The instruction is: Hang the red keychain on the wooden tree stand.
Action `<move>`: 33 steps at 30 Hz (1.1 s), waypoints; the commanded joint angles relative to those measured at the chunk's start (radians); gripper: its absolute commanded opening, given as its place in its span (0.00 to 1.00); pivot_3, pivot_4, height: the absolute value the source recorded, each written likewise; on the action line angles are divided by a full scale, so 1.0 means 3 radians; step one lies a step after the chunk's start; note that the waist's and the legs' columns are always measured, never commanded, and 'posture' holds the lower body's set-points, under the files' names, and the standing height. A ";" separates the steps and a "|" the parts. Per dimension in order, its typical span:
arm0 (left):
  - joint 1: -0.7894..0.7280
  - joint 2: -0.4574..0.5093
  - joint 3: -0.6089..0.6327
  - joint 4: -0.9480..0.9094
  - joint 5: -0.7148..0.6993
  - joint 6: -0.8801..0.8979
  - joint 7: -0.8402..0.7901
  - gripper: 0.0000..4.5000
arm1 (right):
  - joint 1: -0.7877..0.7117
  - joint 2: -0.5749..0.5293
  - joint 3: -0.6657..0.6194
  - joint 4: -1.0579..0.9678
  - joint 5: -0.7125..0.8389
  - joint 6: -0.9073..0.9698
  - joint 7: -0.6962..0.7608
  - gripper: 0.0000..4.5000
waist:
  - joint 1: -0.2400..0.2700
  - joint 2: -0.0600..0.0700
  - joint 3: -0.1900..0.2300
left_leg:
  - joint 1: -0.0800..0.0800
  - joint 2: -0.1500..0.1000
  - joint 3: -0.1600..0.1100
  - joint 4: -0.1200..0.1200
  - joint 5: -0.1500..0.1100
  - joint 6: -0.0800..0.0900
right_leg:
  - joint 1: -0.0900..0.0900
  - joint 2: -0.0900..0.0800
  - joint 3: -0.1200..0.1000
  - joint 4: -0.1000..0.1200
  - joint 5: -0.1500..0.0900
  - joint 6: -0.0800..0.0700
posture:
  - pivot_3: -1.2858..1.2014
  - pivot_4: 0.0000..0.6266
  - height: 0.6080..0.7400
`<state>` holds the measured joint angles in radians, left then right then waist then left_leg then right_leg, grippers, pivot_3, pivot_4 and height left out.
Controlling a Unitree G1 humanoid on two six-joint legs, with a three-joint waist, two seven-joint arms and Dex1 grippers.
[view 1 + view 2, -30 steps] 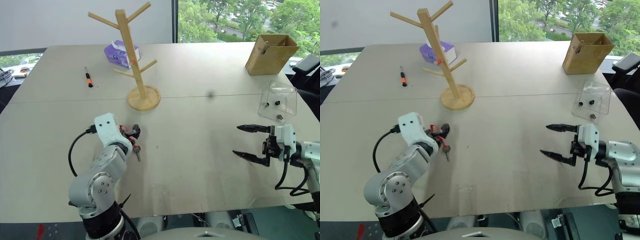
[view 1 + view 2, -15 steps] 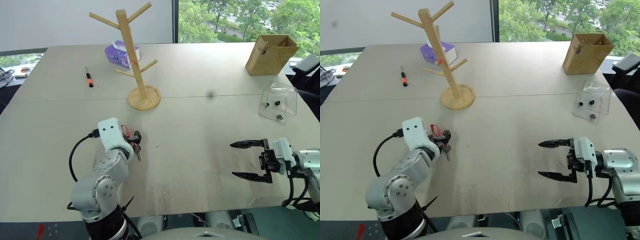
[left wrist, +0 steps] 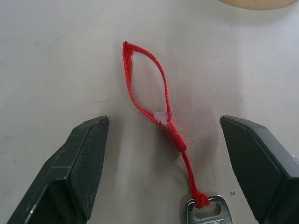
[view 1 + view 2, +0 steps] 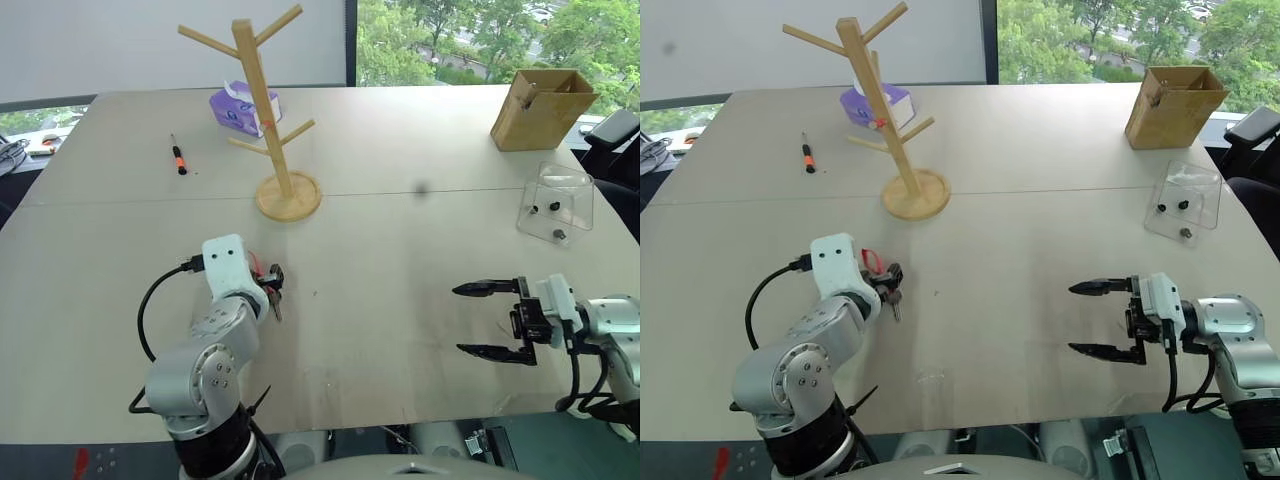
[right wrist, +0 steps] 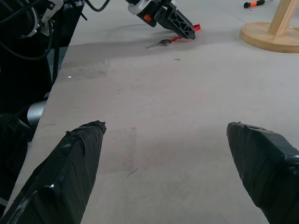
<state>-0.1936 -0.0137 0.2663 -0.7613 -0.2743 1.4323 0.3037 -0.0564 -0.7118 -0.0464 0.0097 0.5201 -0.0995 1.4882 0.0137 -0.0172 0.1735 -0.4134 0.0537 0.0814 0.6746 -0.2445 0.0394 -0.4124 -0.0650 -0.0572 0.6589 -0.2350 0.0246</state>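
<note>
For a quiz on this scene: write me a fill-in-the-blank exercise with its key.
1. The red keychain lies flat on the ____.
2. The left tool, straddling it, has its jaws ____.
3. The pegs of the wooden tree stand hold ____.
4. The right tool holds ____.

Missing words: table; open; nothing; nothing

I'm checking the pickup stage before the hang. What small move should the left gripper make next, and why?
Probably lower the left gripper a little and close on the red keychain. Its open fingers straddle the strap, which lies flat on the table and is not yet gripped. The wooden tree stand stands farther back, so the hang has to wait for a grasp.
</note>
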 commanded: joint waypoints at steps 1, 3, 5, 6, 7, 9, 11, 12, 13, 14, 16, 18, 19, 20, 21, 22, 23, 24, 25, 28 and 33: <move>-0.0001 0.0016 0.0040 -0.0047 0.0125 0.0157 -0.0038 0.87 | 0.0002 -0.0020 -0.0006 -0.0132 0.0039 0.0027 0.0019 0.99 | -0.0001 0.0000 0.0000 | 0.0000 0.0000 0.0000 0.0000 0.0000 0.0000 | 0.0000 0.0000 0.0000 0.0000 0.0000 0.0000 | 0.52 0.24 1.00; -0.0013 0.0020 0.0043 -0.0055 0.0171 0.0207 -0.0062 0.87 | -0.0012 0.0000 -0.0006 -0.0132 0.0043 0.0028 0.0010 0.99 | -0.0001 0.0000 0.0000 | 0.0000 0.0000 0.0000 0.0000 0.0000 0.0000 | 0.0000 0.0000 0.0000 0.0000 0.0000 0.0000 | 0.52 0.24 1.00; -0.0023 0.0039 0.0043 -0.0064 0.0214 0.0241 -0.0089 0.87 | -0.0031 0.0010 0.0006 -0.0128 0.0035 0.0033 -0.0001 0.99 | -0.0003 0.0000 0.0000 | 0.0000 0.0000 0.0000 0.0000 0.0000 0.0000 | 0.0000 0.0000 0.0000 0.0000 0.0000 0.0000 | 0.52 0.24 1.00; -0.0032 0.0044 0.0048 -0.0068 0.0236 0.0260 -0.0103 0.87 | -0.0040 0.0014 0.0012 -0.0127 0.0030 0.0037 -0.0007 0.99 | -0.0005 0.0000 0.0000 | 0.0000 0.0000 0.0000 0.0000 0.0000 0.0000 | 0.0000 0.0000 0.0000 0.0000 0.0000 0.0000 | 0.52 0.24 1.00; -0.0043 0.0044 0.0058 -0.0070 0.0249 0.0286 -0.0122 0.87 | -0.0050 0.0018 0.0019 -0.0127 0.0025 0.0042 -0.0012 0.99 | -0.0005 0.0000 0.0000 | 0.0000 0.0000 0.0000 0.0000 0.0000 0.0000 | 0.0000 0.0000 0.0000 0.0000 0.0000 0.0000 | 0.52 0.24 1.00; -0.0053 0.0060 0.0054 -0.0082 0.0282 0.0323 -0.0162 0.87 | -0.0064 0.0030 0.0029 -0.0125 0.0022 0.0039 -0.0022 0.99 | -0.0005 0.0000 0.0000 | 0.0000 0.0000 0.0000 0.0000 0.0000 0.0000 | 0.0000 0.0000 0.0000 0.0000 0.0000 0.0000 | 0.52 0.24 1.00; -0.0050 0.0072 0.0053 -0.0096 0.0309 0.0346 -0.0195 0.87 | -0.0074 0.0046 0.0039 -0.0124 0.0019 0.0034 -0.0035 0.99 | -0.0005 0.0000 0.0000 | 0.0000 0.0000 0.0000 0.0000 0.0000 0.0000 | 0.0000 0.0000 0.0000 0.0000 0.0000 0.0000 | 0.52 0.24 1.00; -0.0048 0.0074 0.0055 -0.0103 0.0323 0.0354 -0.0212 0.87 | -0.0076 0.0053 0.0044 -0.0127 0.0017 0.0034 -0.0042 0.99 | -0.0005 0.0000 0.0000 | 0.0000 0.0000 0.0000 0.0000 0.0000 0.0000 | 0.0000 0.0000 0.0000 0.0000 0.0000 0.0000 | 0.52 0.24 1.00; -0.0049 0.0082 0.0061 -0.0105 0.0335 0.0363 -0.0233 0.87 | -0.0076 0.0060 0.0053 -0.0136 0.0012 0.0037 -0.0053 0.99 | -0.0005 0.0000 0.0000 | 0.0000 0.0000 0.0000 0.0000 0.0000 0.0000 | 0.0000 0.0000 0.0000 0.0000 0.0000 0.0000 | 0.52 0.24 1.00; -0.0054 0.0081 0.0063 -0.0109 0.0351 0.0374 -0.0249 0.82 | -0.0074 0.0060 0.0061 -0.0143 0.0007 0.0042 -0.0059 1.00 | -0.0006 0.0000 0.0000 | 0.0000 0.0000 0.0000 0.0000 0.0000 0.0000 | 0.0000 0.0000 0.0000 0.0000 0.0000 0.0000 | 0.52 0.24 1.00; -0.0060 0.0087 0.0067 -0.0114 0.0379 0.0390 -0.0282 0.70 | -0.0066 0.0066 0.0076 -0.0159 0.0002 0.0045 -0.0075 1.00 | -0.0006 0.0000 0.0000 | 0.0000 0.0000 0.0000 -0.0001 0.0000 0.0000 | -0.0001 0.0000 0.0000 0.0000 0.0000 0.0000 | 0.52 0.24 1.00; -0.0058 0.0082 0.0069 -0.0124 0.0413 0.0406 -0.0311 0.49 | -0.0060 0.0075 0.0082 -0.0158 0.0002 0.0035 -0.0083 1.00 | -0.0002 0.0000 0.0000 | 0.0000 0.0000 0.0000 -0.0001 0.0000 0.0000 | -0.0001 0.0000 0.0000 0.0000 0.0001 0.0000 | 0.52 0.24 1.00; -0.0057 0.0083 0.0069 -0.0129 0.0430 0.0415 -0.0325 0.41 | -0.0058 0.0080 0.0085 -0.0158 0.0001 0.0033 -0.0088 1.00 | -0.0001 0.0000 0.0000 | 0.0000 0.0000 0.0000 -0.0001 0.0000 0.0000 | -0.0001 0.0000 0.0000 0.0000 0.0001 0.0000 | 0.52 0.24 1.00; -0.0058 0.0086 0.0072 -0.0131 0.0449 0.0424 -0.0339 0.27 | -0.0057 0.0083 0.0087 -0.0156 0.0000 0.0030 -0.0092 1.00 | 0.0000 0.0000 0.0000 | 0.0000 0.0001 0.0000 -0.0001 0.0000 0.0000 | -0.0001 -0.0001 0.0000 0.0000 0.0001 0.0000 | 0.52 0.24 1.00; -0.0067 0.0084 0.0067 -0.0132 0.0470 0.0434 -0.0344 0.18 | -0.0056 0.0084 0.0083 -0.0138 -0.0001 0.0015 -0.0085 1.00 | 0.0000 0.0000 0.0000 | 0.0000 0.0001 0.0000 -0.0001 0.0000 0.0000 | 0.0000 -0.0002 0.0000 0.0000 0.0001 0.0000 | 0.52 0.24 1.00; -0.0078 0.0080 0.0065 -0.0130 0.0490 0.0442 -0.0352 0.05 | -0.0056 0.0086 0.0081 -0.0125 0.0000 0.0006 -0.0081 1.00 | 0.0000 0.0000 0.0000 | 0.0000 0.0001 0.0000 -0.0001 0.0000 0.0000 | 0.0000 -0.0002 0.0000 0.0000 0.0001 0.0000 | 0.52 0.24 1.00; -0.0088 0.0075 0.0065 -0.0126 0.0505 0.0447 -0.0364 0.02 | -0.0056 0.0090 0.0083 -0.0119 -0.0004 -0.0002 -0.0082 1.00 | 0.0002 0.0000 0.0000 | 0.0000 0.0001 0.0000 -0.0001 0.0000 0.0000 | 0.0000 -0.0002 0.0000 0.0000 0.0001 0.0000 | 0.52 0.24 1.00; -0.0097 0.0069 0.0065 -0.0124 0.0519 0.0455 -0.0373 0.02 | -0.0056 0.0094 0.0085 -0.0116 -0.0006 -0.0012 -0.0081 1.00 | 0.0003 0.0000 0.0000 | 0.0000 0.0001 0.0000 -0.0001 0.0000 0.0000 | 0.0000 -0.0003 0.0000 0.0000 0.0000 -0.0001 | 0.52 0.24 1.00; -0.0103 0.0068 0.0069 -0.0123 0.0531 0.0462 -0.0387 0.02 | -0.0056 0.0099 0.0088 -0.0120 -0.0009 -0.0016 -0.0085 1.00 | 0.0002 0.0000 0.0000 | -0.0001 0.0001 -0.0001 0.0000 0.0000 0.0000 | 0.0000 -0.0004 -0.0001 0.0000 0.0000 -0.0001 | 0.52 0.24 1.00; -0.0118 0.0062 0.0080 -0.0116 0.0570 0.0472 -0.0423 0.02 | -0.0056 0.0104 0.0084 -0.0144 -0.0005 -0.0005 -0.0097 1.00 | 0.0001 0.0000 0.0000 | -0.0001 0.0000 -0.0001 0.0000 0.0000 0.0000 | 0.0000 -0.0004 -0.0001 0.0000 0.0001 0.0000 | 0.52 0.24 1.00; -0.0160 -0.0121 0.0177 -0.0136 0.0537 0.0445 -0.0550 0.02 | -0.0137 0.0082 0.0037 -0.0252 0.0076 0.0108 -0.0164 1.00 | 0.0002 0.0000 0.0000 | -0.0001 0.0000 -0.0001 0.0000 0.0000 0.0000 | 0.0000 -0.0004 -0.0001 0.0000 0.0001 0.0000 | 0.52 0.24 1.00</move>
<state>-0.2420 -0.0245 0.3115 -0.7953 -0.1023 1.5532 0.1649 -0.0732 -0.6812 -0.0139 -0.0144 0.5167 -0.0782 1.4486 0.0142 -0.0172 0.1735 -0.4136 0.0539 0.0812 0.6745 -0.2445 0.0395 -0.4125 -0.0661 -0.0573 0.6589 -0.2347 0.0246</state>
